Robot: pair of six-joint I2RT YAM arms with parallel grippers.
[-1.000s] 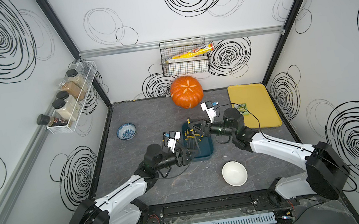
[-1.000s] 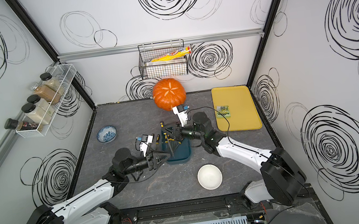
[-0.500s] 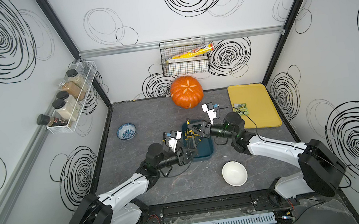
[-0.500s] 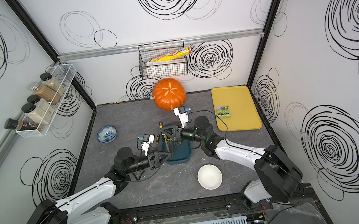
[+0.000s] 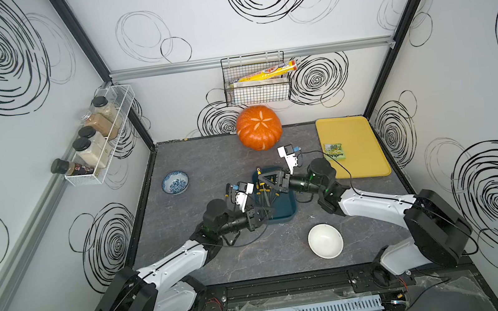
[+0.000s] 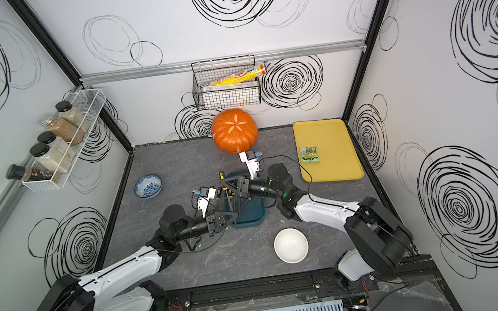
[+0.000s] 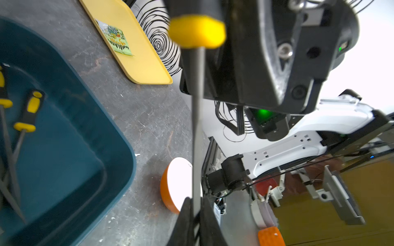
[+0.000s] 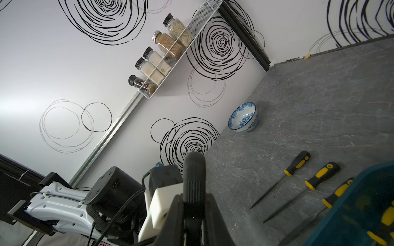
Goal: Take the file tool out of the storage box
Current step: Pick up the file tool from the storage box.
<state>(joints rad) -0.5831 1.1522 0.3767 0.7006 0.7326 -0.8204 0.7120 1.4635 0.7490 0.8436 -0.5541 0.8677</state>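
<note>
Left pincer [image 7: 195, 205] nips file tool [image 7: 197, 117] grey shaft; right pincer [image 8: 193, 201] grips black, yellow-collared handle.

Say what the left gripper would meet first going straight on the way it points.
Likely the right gripper, which grips the handle of the file tool that the left gripper pinches; depth is unclear.

White arm links [image 5: 173, 264], black joints [image 5: 216, 216], loose black cables [image 7: 229, 119], green LED [image 7: 263, 112].

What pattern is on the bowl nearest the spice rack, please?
Bowl: blue floral on white; right wrist view.
</note>
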